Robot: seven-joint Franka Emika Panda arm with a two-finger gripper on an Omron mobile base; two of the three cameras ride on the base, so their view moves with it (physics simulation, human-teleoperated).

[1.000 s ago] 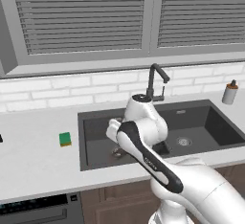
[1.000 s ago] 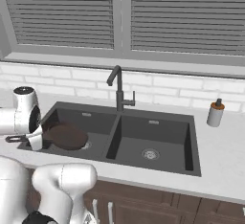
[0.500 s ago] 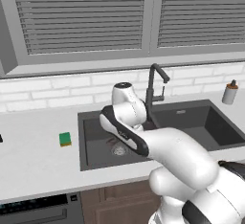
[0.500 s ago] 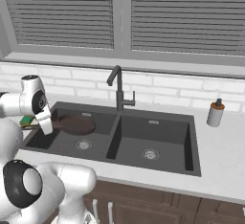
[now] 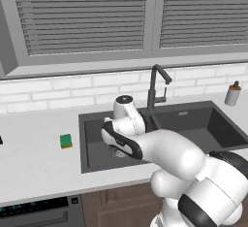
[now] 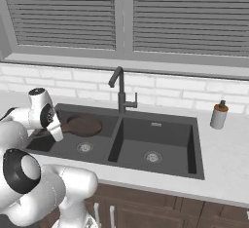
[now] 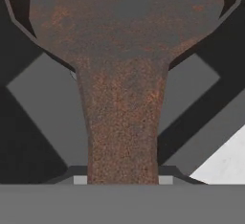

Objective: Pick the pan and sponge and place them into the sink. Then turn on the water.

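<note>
The fingers pinch the handle of the rusty brown pan (image 6: pixel 83 125), which hangs over the left basin of the dark double sink (image 6: pixel 160 160); in the hand view the handle runs up the middle and the pan's bowl is cut off at the top. From the left base view the white arm hides the pan and much of that basin. The green sponge (image 5: pixel 66 140) lies on the tabletop (image 5: pixel 34 165) left of the sink, close beside it. The gooseneck faucet (image 6: pixel 119 89) stands behind the divider
</note>
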